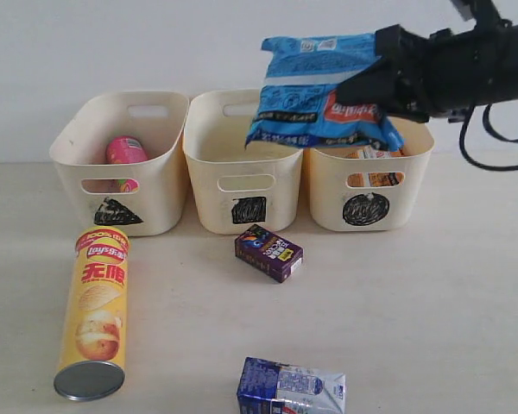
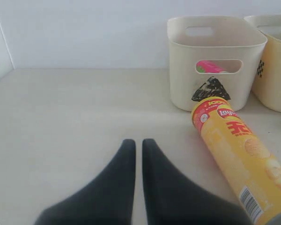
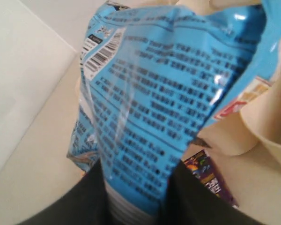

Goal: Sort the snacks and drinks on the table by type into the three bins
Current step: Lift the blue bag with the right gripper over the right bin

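**Item in transit.** The larger blue foil bag (image 1: 319,86) is off the pale beige tabletop (image 1: 432,302). The right gripper (image 1: 363,86) has its jaws clenched on one end of the foil. The bag hangs over the adjoining rims of the middle and right tubs and has not been let go.

**Bins.** Three cream plastic tubs stand in a row along the far edge of the tabletop.
- The triangle-marked tub (image 1: 155,203), nearest the left edge, holds the pink chip tube (image 1: 125,151).
- The circle-marked tub (image 1: 324,203), nearest the right edge, holds the orange foil bag (image 1: 375,179), seen through its handle slot.
- The square-marked tub (image 1: 209,194), in the middle, shows no contents from this angle.

**Outstanding.**
- The tall yellow Lay's chip tube (image 1: 95,315) lies on its side towards the left edge.
- The small dark purple drink box (image 1: 268,253) rests just in front of the square-marked tub.
- The blue-and-white drink carton (image 1: 291,390) sits at the near edge.

**Left gripper** (image 2: 138,146). The jaws are pressed together on nothing. It sits well above bare tabletop beside the yellow tube.

**Assessment.** Two items are binned, one is being carried and three remain. The task is judged to be roughly at its midpoint.
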Robot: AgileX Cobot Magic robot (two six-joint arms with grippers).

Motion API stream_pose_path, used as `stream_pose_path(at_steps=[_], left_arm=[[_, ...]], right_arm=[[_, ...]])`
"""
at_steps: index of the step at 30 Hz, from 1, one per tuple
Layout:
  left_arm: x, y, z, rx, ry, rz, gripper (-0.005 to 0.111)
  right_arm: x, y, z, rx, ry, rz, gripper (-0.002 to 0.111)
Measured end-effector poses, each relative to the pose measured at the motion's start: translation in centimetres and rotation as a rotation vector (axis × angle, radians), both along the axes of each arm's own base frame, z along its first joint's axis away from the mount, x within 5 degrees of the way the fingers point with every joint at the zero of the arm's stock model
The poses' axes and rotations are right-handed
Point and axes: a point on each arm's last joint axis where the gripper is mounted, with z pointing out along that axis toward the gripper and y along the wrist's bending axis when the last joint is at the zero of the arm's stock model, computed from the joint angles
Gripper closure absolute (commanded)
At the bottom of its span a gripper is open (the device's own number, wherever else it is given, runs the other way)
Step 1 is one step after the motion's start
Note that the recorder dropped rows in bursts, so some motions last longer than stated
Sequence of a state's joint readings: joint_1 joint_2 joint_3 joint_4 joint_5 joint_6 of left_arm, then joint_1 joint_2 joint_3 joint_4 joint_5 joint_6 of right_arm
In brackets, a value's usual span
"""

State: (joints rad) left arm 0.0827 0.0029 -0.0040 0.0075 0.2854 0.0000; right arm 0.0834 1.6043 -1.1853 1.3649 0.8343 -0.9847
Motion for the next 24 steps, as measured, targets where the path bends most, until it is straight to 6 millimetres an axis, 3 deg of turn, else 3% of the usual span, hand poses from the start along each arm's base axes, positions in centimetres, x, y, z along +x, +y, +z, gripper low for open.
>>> stream_pose_path(at_steps=[8,13,24], left_arm=[[0.0,0.0,0.0,0.000,0.000,0.000,0.102],[0.0,0.0,0.0,0.000,0.000,0.000,0.102],[0.0,0.0,0.0,0.000,0.000,0.000,0.102]], right_arm=[[2.2,-2.7,2.5,-0.203,-0.132,-0.174,0.107],[4.0,-3.6,2.9,-0.305,-0.174,-0.253,0.107],[8.6,-4.1,-1.1,-0.382,-0.114,-0.299,0.107]])
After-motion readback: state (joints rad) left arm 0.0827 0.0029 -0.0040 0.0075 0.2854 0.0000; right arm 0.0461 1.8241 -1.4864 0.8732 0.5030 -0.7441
